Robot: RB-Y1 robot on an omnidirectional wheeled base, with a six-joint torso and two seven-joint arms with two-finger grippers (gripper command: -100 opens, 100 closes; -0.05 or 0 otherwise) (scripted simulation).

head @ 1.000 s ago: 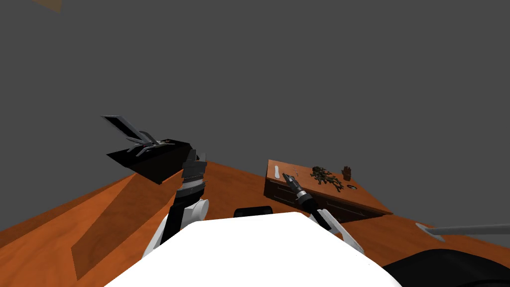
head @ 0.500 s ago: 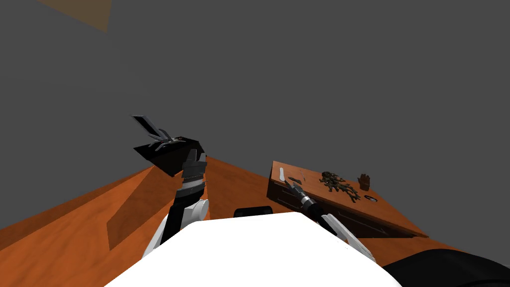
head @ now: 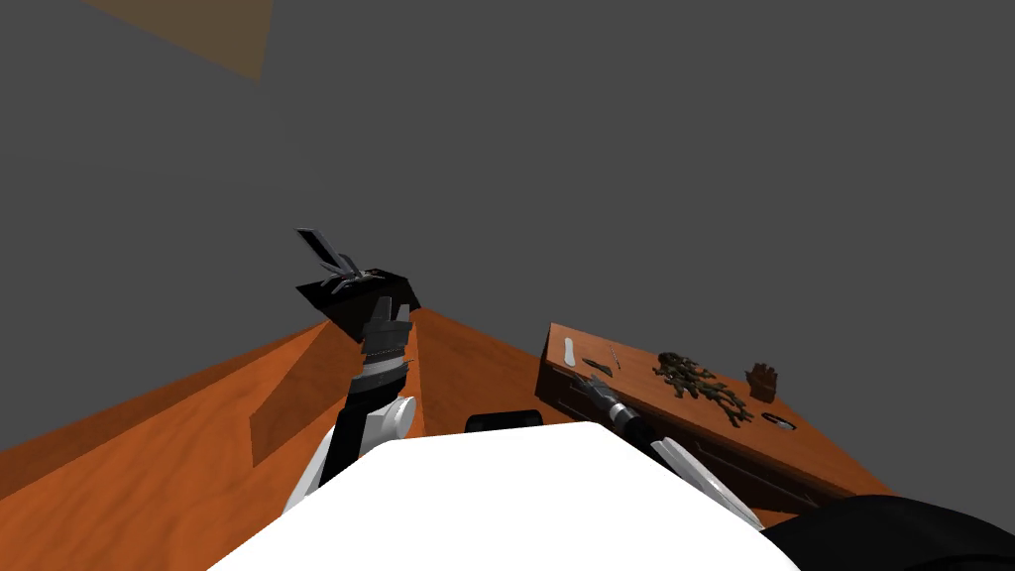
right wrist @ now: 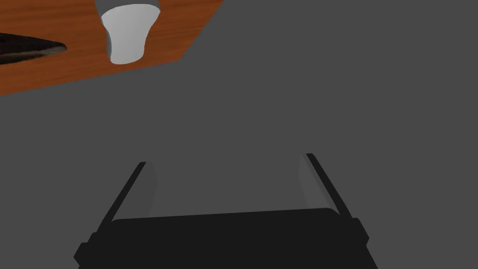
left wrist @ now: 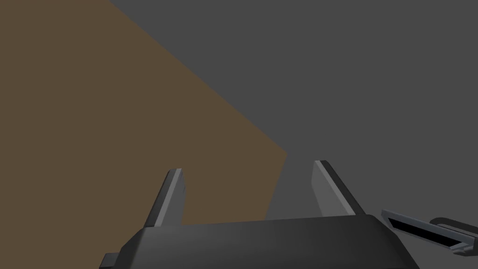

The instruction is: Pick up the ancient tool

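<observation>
A low wooden cabinet stands to my right. At its left end lie a white elongated piece, a small dark pointed tool and a thin pin; I cannot tell which is the ancient tool. My right gripper hangs just before the cabinet's near left edge, open and empty. Its wrist view shows the white piece's end and a dark pointed tip on the wood, well beyond the fingers. My left gripper is raised, open and empty.
Further along the cabinet top lie a dark green tangle, a brown hand-shaped figure and a small ring. A black box with a grey, many-legged object with a tilted panel on top stands beyond my left arm. The floor is orange-brown wood.
My view has swung, so the cabinet and the black object slid to the right. The right gripper, earlier over the cabinet's left end, now sits before its near edge.
</observation>
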